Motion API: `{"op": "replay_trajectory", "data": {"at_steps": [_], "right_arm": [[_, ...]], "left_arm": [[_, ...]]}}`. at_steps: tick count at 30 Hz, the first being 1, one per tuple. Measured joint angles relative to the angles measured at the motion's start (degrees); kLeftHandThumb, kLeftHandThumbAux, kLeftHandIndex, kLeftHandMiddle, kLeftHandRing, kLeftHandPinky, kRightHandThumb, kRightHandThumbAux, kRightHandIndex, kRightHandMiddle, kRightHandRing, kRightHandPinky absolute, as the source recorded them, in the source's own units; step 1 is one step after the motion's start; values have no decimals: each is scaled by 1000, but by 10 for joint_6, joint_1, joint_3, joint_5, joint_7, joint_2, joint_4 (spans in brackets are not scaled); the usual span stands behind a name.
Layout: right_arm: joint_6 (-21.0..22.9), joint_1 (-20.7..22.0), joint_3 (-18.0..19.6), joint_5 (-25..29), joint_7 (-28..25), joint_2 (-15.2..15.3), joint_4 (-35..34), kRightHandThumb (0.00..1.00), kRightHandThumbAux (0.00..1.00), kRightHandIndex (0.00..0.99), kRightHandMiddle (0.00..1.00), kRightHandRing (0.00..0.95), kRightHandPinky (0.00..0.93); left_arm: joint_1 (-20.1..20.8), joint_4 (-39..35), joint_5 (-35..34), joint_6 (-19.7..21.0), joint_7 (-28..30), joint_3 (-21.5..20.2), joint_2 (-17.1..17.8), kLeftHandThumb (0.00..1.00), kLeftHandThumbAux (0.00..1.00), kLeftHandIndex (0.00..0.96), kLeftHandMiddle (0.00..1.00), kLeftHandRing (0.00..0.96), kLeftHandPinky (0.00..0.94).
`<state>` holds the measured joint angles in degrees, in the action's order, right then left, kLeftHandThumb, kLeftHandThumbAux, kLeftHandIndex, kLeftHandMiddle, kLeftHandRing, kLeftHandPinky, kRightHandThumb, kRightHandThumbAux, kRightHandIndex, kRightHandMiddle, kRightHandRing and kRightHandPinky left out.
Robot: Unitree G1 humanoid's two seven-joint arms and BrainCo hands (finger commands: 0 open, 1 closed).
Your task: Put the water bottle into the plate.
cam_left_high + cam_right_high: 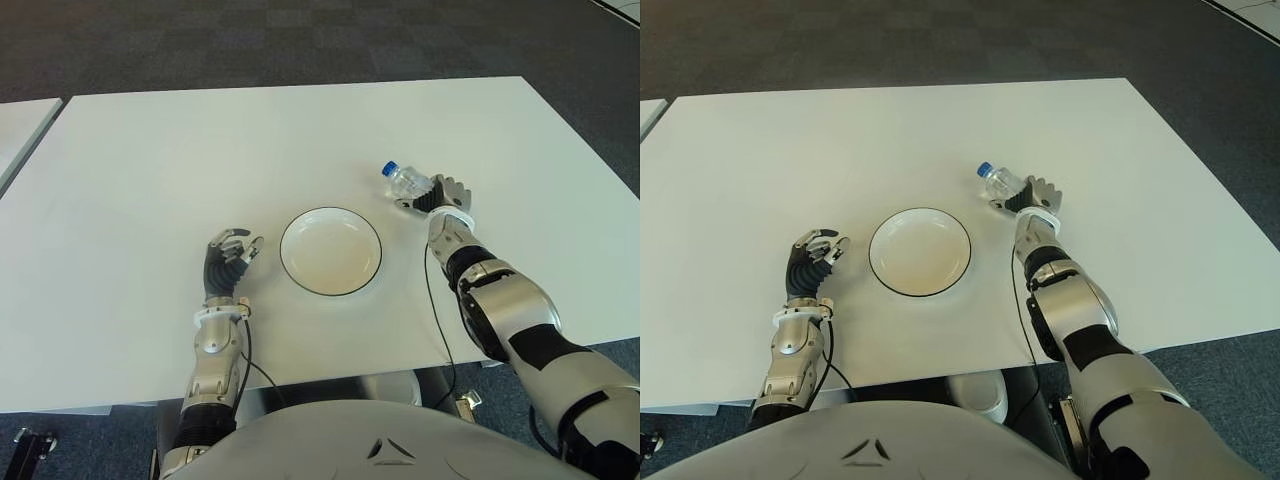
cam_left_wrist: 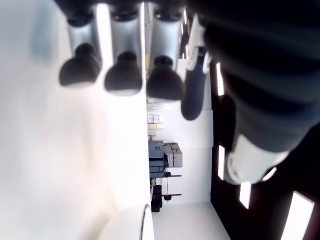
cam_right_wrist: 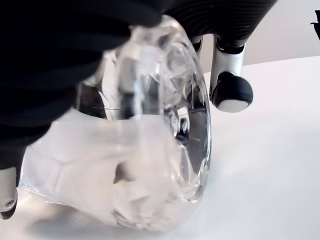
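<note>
A clear water bottle (image 1: 404,181) with a blue cap lies tilted on the white table (image 1: 200,150), just right of and beyond the plate (image 1: 331,250). My right hand (image 1: 436,194) is closed around the bottle's lower body. The right wrist view shows the bottle's base (image 3: 150,150) pressed against the palm, with a fingertip (image 3: 230,92) beside it. The plate is white with a dark rim and holds nothing. My left hand (image 1: 229,256) shows left of the plate, its fingers curled loosely and holding nothing.
A second white table edge (image 1: 20,125) shows at the far left. Dark carpet lies beyond the table. A black cable (image 1: 432,300) runs along my right forearm over the table's near edge.
</note>
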<state>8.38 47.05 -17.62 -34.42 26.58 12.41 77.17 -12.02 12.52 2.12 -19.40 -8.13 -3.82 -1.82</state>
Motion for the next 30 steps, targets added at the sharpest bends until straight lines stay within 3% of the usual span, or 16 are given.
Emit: {"op": "replay_trajectory", "data": {"at_steps": [15,26,30], "right_arm": [[-16,33,6,24,9,-21,-1,701,727,437,902,884,876],[-61,49,3,30,32,-31,-50,707,725,440,886,882,880],[-108,43,-7,29,32,-30,-86,707,724,440,889,886,886]], "left_arm": [[4,7,0,-4,1,-1,0,699,720,437,854,851,820],[6,9,0,-6,1,0,0,699,720,436,852,851,821],[6,9,0,-6,1,0,0,699,721,436,852,850,821]]}}
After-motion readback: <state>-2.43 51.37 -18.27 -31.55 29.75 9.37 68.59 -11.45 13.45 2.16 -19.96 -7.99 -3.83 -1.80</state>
